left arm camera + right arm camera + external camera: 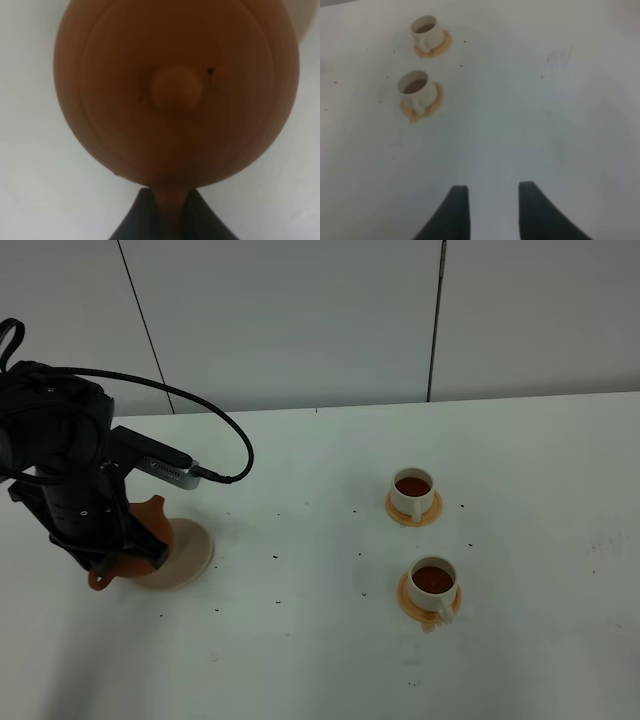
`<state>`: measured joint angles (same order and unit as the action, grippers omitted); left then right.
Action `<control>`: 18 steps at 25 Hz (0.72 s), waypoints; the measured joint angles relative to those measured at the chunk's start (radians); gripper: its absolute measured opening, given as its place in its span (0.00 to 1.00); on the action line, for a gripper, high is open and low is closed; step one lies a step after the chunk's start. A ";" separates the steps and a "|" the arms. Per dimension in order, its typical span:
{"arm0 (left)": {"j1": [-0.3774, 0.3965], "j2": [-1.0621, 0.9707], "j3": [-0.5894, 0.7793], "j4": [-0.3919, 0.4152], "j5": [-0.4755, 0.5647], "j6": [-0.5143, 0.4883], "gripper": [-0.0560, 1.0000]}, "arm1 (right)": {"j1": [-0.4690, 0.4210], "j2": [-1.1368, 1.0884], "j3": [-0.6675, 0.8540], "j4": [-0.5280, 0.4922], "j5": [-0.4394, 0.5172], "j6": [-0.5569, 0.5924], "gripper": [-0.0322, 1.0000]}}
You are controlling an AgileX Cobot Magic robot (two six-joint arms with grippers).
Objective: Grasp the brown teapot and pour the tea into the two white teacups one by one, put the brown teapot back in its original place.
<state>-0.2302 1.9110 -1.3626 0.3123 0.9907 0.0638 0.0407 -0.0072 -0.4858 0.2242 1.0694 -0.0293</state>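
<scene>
The brown teapot (140, 540) is at the left edge of the beige plate (188, 555), its spout pointing away from the front edge. I cannot tell whether it rests on the plate. My left gripper (171, 212) is shut on the teapot's loop handle, and the lid knob (176, 89) fills the middle of the left wrist view. The two white teacups (412, 490) (433, 583) stand on orange saucers at the right, both holding dark tea (433, 578). My right gripper (492, 205) hovers open over bare table, well away from the cups (425, 31) (415, 87).
The white table (300, 640) has small dark specks scattered between the plate and the cups. A black cable (225, 435) loops from the left arm above the table. A grey wall stands behind the table's far edge.
</scene>
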 joint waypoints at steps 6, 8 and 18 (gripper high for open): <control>0.000 0.020 0.000 -0.006 -0.061 -0.025 0.21 | 0.000 0.000 0.000 0.000 0.000 0.001 0.26; 0.000 0.030 0.000 -0.007 -0.067 -0.027 0.21 | 0.000 0.000 0.000 0.000 0.000 0.001 0.26; 0.000 0.069 0.000 -0.048 -0.119 -0.027 0.21 | 0.000 0.000 0.000 0.000 0.000 0.000 0.26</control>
<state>-0.2302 1.9800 -1.3626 0.2639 0.8713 0.0363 0.0407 -0.0072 -0.4858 0.2242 1.0694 -0.0293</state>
